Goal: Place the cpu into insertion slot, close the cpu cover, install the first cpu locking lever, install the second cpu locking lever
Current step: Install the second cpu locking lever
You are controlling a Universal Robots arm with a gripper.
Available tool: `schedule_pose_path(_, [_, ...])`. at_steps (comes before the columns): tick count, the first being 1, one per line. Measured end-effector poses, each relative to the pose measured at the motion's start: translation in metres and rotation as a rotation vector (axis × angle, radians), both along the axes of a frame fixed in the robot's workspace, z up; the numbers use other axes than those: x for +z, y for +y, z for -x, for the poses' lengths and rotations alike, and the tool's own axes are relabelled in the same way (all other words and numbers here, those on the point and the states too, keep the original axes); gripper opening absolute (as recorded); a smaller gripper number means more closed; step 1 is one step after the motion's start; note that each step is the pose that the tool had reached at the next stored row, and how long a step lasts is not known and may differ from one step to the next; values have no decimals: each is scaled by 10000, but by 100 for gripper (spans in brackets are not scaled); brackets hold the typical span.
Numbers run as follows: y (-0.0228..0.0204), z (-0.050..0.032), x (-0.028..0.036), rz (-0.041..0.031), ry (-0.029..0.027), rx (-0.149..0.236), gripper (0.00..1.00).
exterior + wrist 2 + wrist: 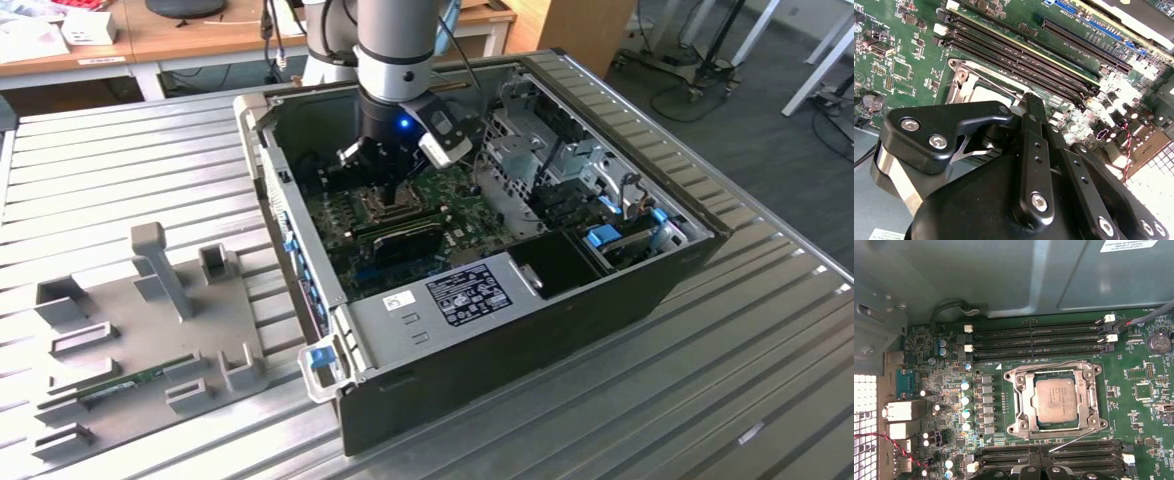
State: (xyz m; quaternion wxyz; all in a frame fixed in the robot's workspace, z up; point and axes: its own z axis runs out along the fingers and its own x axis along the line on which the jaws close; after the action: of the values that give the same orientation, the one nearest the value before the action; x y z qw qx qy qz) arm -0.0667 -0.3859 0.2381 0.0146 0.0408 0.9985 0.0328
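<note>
Your arm reaches down into the open computer case (534, 290) that stands on the ribbed metal tabletop (747, 380), and your claw (384, 172) hangs low over the green motherboard (441, 215), right above the socket area.

In the first wrist view, the cpu (1056, 399) sits flat in the insertion slot (1036, 377), its dull grey top facing up. The cpu cover (1024, 400) lies down around it as a silvery frame, with the chip showing through the cut-out centre. A thin wire locking lever (1074, 440) slants away from the socket's lower corner toward the nearer bank of dark memory slots (1074, 456), so it looks unlatched. A second bank of memory slots (1039, 340) runs along the far side of the socket.

In the second wrist view, the claw's black fingers (1036, 150) stand over the socket's edge, with the cover's metal rim (961, 82) showing just beyond them. The fingers are pressed together, but you cannot tell from these views whether they grip anything.

As for writing, the chip's top carries fine print and the case's silver panel bears a black label (467, 293) beside a small white sticker (398, 300), but none of it is legible. A grey fixture tray (134, 330) lies on the tabletop at the exterior view's left.
</note>
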Motion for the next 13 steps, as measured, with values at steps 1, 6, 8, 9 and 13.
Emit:
schedule_pose_path(1, [0, 0, 0, 0, 0, 0, 10])
schedule_pose_path(6, [0, 0, -2, 0, 0, 0, 10])
schedule_pose_path(8, [0, 0, -2, 1, 0, 0, 10])
schedule_pose_path(9, [0, 0, -2, 0, 0, 0, 10])
schedule_pose_path(13, [0, 0, -3, 0, 0, 0, 10])
